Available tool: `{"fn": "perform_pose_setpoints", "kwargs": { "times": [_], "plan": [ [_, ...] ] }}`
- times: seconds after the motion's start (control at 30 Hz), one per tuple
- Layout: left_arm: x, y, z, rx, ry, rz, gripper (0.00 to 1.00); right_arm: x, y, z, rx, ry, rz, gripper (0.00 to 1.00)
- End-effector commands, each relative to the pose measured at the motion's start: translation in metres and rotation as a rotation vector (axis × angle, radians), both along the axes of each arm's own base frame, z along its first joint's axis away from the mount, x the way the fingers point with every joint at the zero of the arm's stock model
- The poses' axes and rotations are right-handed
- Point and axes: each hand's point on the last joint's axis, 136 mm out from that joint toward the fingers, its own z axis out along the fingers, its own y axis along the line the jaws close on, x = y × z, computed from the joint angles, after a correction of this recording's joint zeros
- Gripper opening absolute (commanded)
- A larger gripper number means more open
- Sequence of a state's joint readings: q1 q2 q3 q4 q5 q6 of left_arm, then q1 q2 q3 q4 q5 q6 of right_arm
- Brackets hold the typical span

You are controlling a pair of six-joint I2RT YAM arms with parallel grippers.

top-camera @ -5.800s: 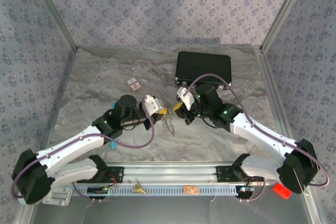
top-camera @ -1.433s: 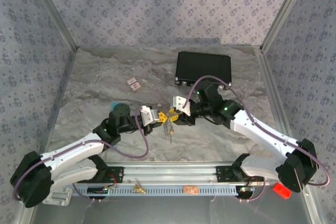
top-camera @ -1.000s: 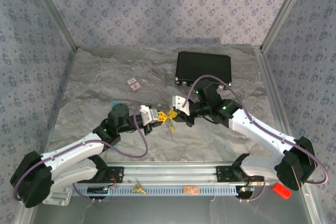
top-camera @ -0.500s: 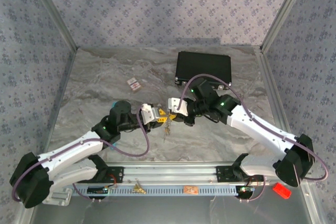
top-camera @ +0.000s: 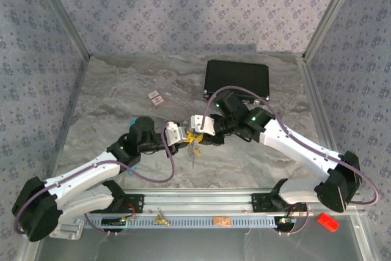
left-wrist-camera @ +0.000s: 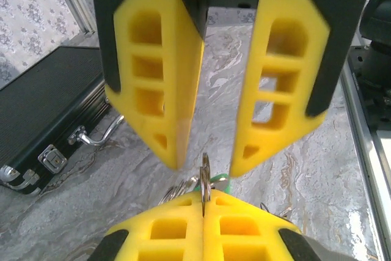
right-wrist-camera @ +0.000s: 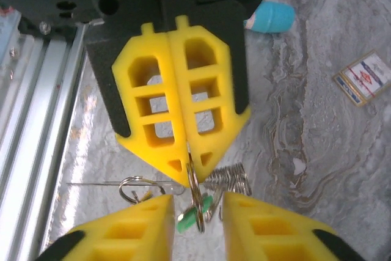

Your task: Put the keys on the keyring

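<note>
Right wrist view: the left hand (right-wrist-camera: 185, 164) is pinching the keyring (right-wrist-camera: 193, 181) edge-on above the tabletop (right-wrist-camera: 317, 151), probably steadying it for threading. The right hand (right-wrist-camera: 195, 205) is hovering spread around the ring, beside the green key (right-wrist-camera: 192, 219).

No legible text anywhere; print on the small red-and-white card (right-wrist-camera: 365, 79) too blurred.
</note>
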State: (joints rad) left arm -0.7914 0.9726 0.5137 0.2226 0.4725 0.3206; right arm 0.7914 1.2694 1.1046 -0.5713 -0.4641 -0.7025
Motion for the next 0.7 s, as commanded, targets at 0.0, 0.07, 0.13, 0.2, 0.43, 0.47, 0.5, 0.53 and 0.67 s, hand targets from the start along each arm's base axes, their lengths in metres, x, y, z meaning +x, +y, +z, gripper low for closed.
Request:
{"fn": "perform_pose_setpoints", "kwargs": {
  "times": [0.0,0.07,0.13,0.2,0.43,0.47,0.5,0.53,0.67],
  "plan": [
    [0.001,-0.003,0.022,-0.071,-0.060,-0.011,0.00,-0.003,-0.005,0.011,0.102,0.054,-0.037,0.34],
    [-0.001,-0.003,0.025,-0.100,-0.074,-0.018,0.00,-0.004,-0.007,0.007,0.116,0.077,-0.051,0.35],
    [-0.004,-0.002,0.027,-0.121,-0.089,-0.026,0.00,-0.005,-0.007,0.004,0.125,0.084,-0.055,0.35],
    [-0.005,-0.002,0.028,-0.128,-0.096,-0.029,0.00,-0.005,-0.006,0.003,0.129,0.093,-0.059,0.35],
    [-0.007,-0.002,0.028,-0.133,-0.093,-0.038,0.00,-0.005,-0.006,0.000,0.128,0.105,-0.057,0.26],
    [-0.007,-0.002,0.029,-0.134,-0.092,-0.039,0.00,-0.004,-0.006,-0.001,0.127,0.104,-0.058,0.26],
    [-0.007,-0.002,0.028,-0.132,-0.089,-0.042,0.00,-0.004,-0.006,-0.001,0.126,0.104,-0.058,0.25],
    [-0.007,-0.003,0.028,-0.131,-0.088,-0.045,0.00,-0.005,-0.006,-0.001,0.126,0.104,-0.056,0.24],
    [-0.008,-0.003,0.029,-0.132,-0.088,-0.050,0.00,-0.004,-0.005,0.000,0.128,0.107,-0.052,0.18]
  ]
}}
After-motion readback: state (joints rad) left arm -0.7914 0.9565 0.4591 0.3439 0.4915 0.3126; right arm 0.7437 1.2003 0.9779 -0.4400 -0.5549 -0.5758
